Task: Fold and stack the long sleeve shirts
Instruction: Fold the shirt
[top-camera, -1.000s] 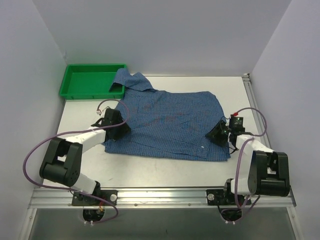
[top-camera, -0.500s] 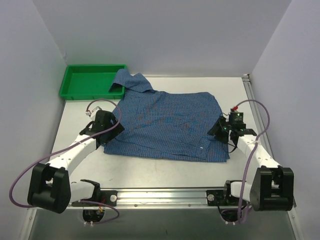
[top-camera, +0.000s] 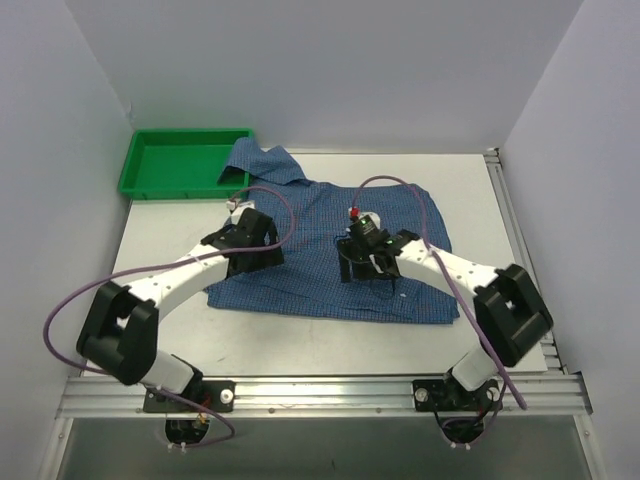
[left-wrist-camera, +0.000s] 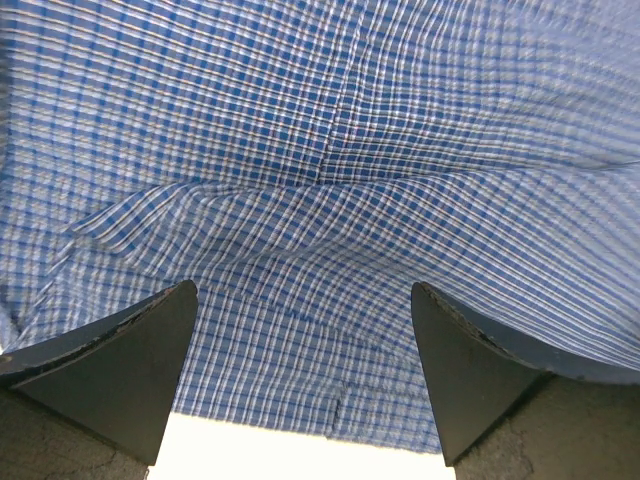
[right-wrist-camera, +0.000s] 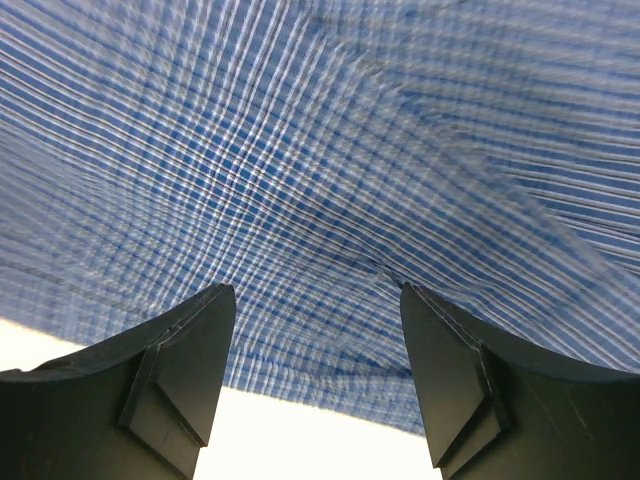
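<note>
A: Start near — what are the arms doing?
B: Both reach from the near rail out over the table (top-camera: 330, 340). The left gripper (top-camera: 250, 248) sits over the left edge of the shirt (top-camera: 310, 215). The right gripper (top-camera: 362, 262) sits over its middle, toward the near hem.
A: Jaws?
B: Wide on both. In the left wrist view the two fingers (left-wrist-camera: 120, 370) stand far apart, holding nothing. Checked cloth lies beyond them, with a soft ridge running across it. Same in the right wrist view — fingers (right-wrist-camera: 170, 370) spread, cloth beyond, a strip of white table at the bottom.
A: Do the tips touch the cloth?
B: I cannot tell.
A: And the shirt itself?
B: Spread out across the middle of the table, blue fine check, under both grippers. One sleeve (top-camera: 262, 160) points far left and overlaps the right end of the green tray (top-camera: 175, 188), which stands in the far left corner.
</note>
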